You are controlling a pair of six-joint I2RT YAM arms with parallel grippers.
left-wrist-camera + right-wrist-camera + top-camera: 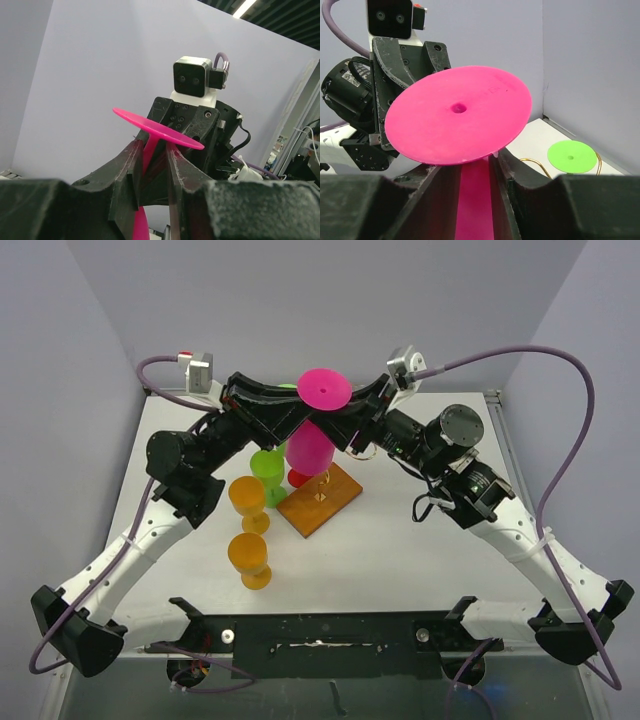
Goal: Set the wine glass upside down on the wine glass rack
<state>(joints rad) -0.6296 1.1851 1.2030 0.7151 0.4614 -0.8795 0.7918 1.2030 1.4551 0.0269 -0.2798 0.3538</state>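
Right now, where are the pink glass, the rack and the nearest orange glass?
pink wine glass (323, 390), top view, its round foot
wine glass rack (335, 502), top view, its wooden base
near orange glass (247, 552), top view, its bowl

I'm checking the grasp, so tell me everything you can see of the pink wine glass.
The pink wine glass looks like opaque plastic: a flat round foot with a small centre hole, a stem, a rounded bowl. It is upside down, foot uppermost and tilted, in the air above the wine glass rack. The right hand grips its stem; the left hand flanks the stem too, contact unclear.
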